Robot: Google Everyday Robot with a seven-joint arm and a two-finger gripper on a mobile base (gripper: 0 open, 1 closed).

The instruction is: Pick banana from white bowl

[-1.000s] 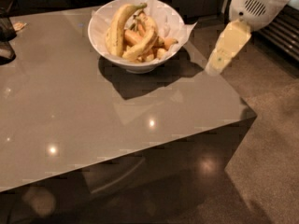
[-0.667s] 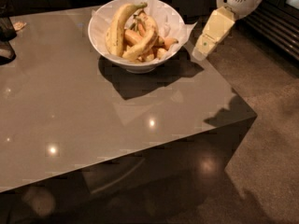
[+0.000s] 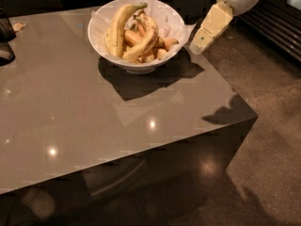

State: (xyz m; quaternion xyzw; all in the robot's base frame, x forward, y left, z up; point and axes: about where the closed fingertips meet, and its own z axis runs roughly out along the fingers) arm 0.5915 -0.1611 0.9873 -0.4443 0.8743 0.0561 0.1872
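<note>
The white bowl (image 3: pixel 141 65), lined with crinkled white paper, stands at the far side of the grey table (image 3: pixel 94 121). In it the slim yellow banana (image 3: pixel 145 40) with brown speckles lies curved across the middle. A bigger pale banana (image 3: pixel 116 26) with a greenish stem lies on its left. Small orange-yellow fruits (image 3: pixel 165 44) lie on its right. My gripper (image 3: pixel 198 45), cream coloured, hangs from the upper right. Its tip is just right of the bowl's rim, near the paper's point, and holds nothing.
A dark object (image 3: pixel 4 36) stands at the table's left edge, with a small scrap (image 3: pixel 19 26) behind it. The table's right corner (image 3: pixel 254 114) drops to carpeted floor (image 3: pixel 277 164). A dark slatted unit (image 3: pixel 277 27) stands at the upper right.
My gripper has moved left and slightly up, from over the floor beside the table to right next to the bowl's right rim. The bowl and fruit have not moved.
</note>
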